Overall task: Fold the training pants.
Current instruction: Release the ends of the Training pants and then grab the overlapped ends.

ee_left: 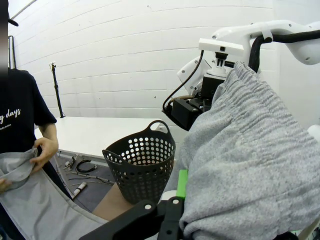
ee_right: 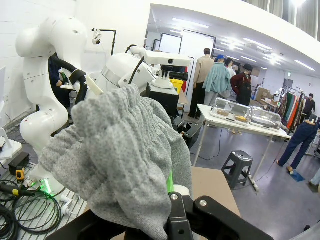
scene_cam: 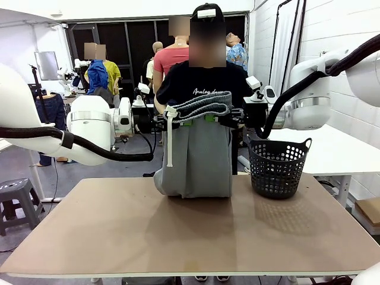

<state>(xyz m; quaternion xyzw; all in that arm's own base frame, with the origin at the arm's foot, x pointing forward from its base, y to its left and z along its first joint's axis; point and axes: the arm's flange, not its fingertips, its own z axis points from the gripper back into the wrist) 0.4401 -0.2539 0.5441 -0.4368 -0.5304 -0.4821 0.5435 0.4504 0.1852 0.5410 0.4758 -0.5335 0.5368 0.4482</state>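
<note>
At the centre of the front view, our two arms hold the training pants [scene_cam: 199,160] up by the waistband [scene_cam: 202,108]. The left gripper [scene_cam: 169,122] and the right gripper [scene_cam: 234,116] are both clamped tight on its gathered edge. The grey legs hang straight down to the far edge of the table [scene_cam: 119,237], and the white drawstring [scene_cam: 170,139] dangles on the picture's left side.

In the left wrist view the fabric bunches over the left gripper's own fingers [ee_left: 182,182] at the bottom of the frame. At lower left, a person's hand [ee_left: 45,147] grips another part of the grey cloth. The black basket [scene_cam: 279,166] stands to the right of the pants on the table, apart from them.

We judge this to be the opening step. The garment is lifted and spread, with no fold yet made.

The next move, as we read it, calls for both arms to travel together and lay the pants flat on the bare tabletop in the lower half of the frame. The waistband should stay level and taut so the legs settle without twisting or catching on the basket.
</note>
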